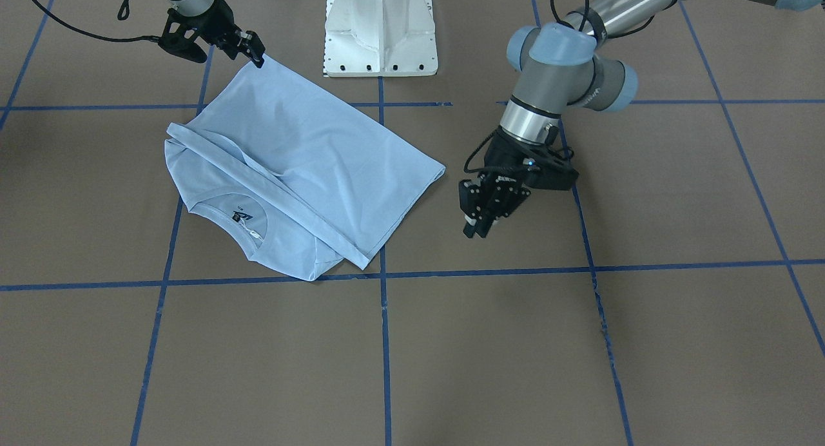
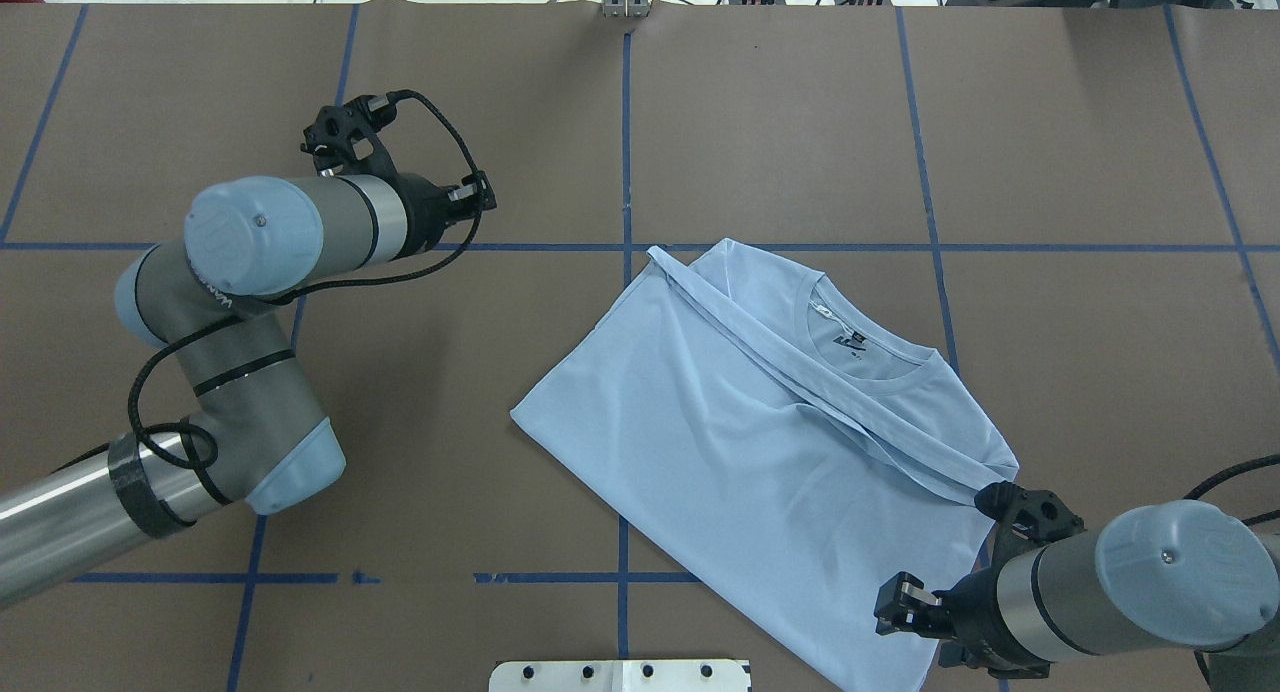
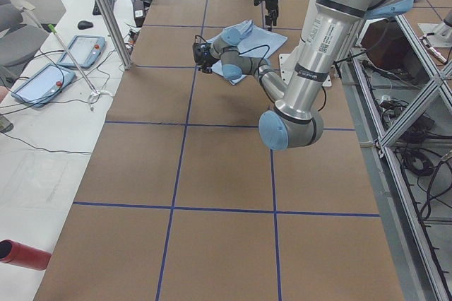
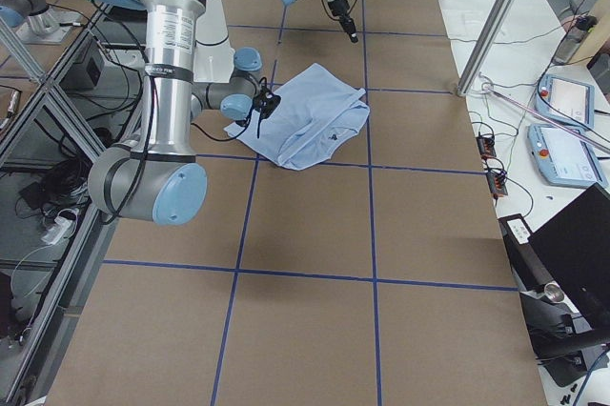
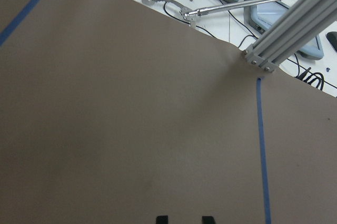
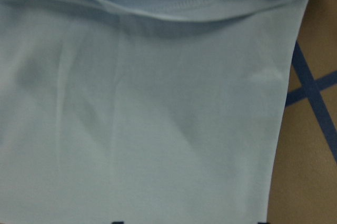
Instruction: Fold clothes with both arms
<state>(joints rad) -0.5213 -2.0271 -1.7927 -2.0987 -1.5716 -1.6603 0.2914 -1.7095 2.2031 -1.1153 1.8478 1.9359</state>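
**Desk:** Where was the shirt in the front view?

**Me:** The shirt [image 1: 309,149] lay left of centre on the table [image 1: 580,356], folded once, with its label [image 1: 242,215] at 7 o'clock. My right gripper [image 1: 258,51] sat at its 12 o'clock corner, hovering above the cloth. The left gripper [image 1: 480,220] hung near the 3 o'clock corner, clear of it.

**Desk:** Overhead?

**Me:** The shirt [image 2: 720,412] was right of centre. The right gripper [image 2: 900,607] was over its 5 o'clock corner, and the left gripper [image 2: 470,194] was well apart at 10 o'clock.

**Desk:** The side views?

**Me:** They gave me placing only. From the left end, the left gripper [image 3: 201,54] stopped short of the shirt [image 3: 248,27]. From the right end, the right gripper [image 4: 265,106] was at the near corner of the shirt [image 4: 319,120]. I read no grip from either.

**Desk:** The wrists?

**Me:** The left showed bare table [image 5: 131,129]. Its fingertips [image 5: 162,219] had a narrow gap and nothing between them, so it was released and empty. The right showed shirt [image 6: 158,129] filling the view, with the tips spread wide at the bottom edge. I judged that one released too, not yet biting.

**Desk:** How would you fold it well?

**Me:** I reckoned I should pinch the right corner through every layer and bring the left down on the 3 o'clock corner. Then I'd lift both level and together, so the hem ran straight and the underside wasn't dragged.
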